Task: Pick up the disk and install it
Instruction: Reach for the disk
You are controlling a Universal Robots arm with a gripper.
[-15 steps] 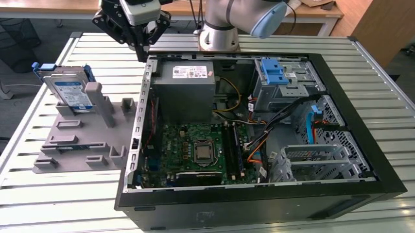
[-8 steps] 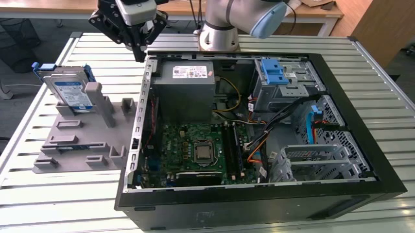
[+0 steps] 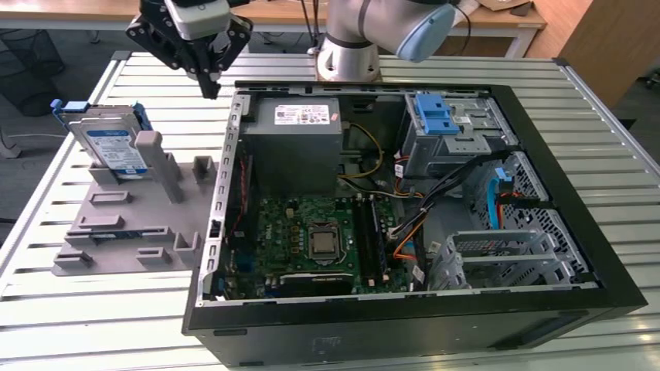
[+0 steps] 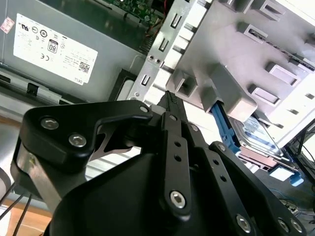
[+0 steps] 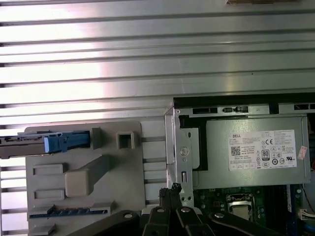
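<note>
Over slatted metal table (image 3: 598,116), black claw (image 3: 212,90) closed, empty, flat silver disk (image 3: 111,148) upright in grey rack (image 3: 124,232)

The disk (image 3: 111,148) — silver, white-and-blue label, blue frame — stands on edge, leaning back, in the grey rack, at ten o'clock from the case in the exterior view.

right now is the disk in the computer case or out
Out. The disk stands on edge in the grey holder beside the case.
</note>
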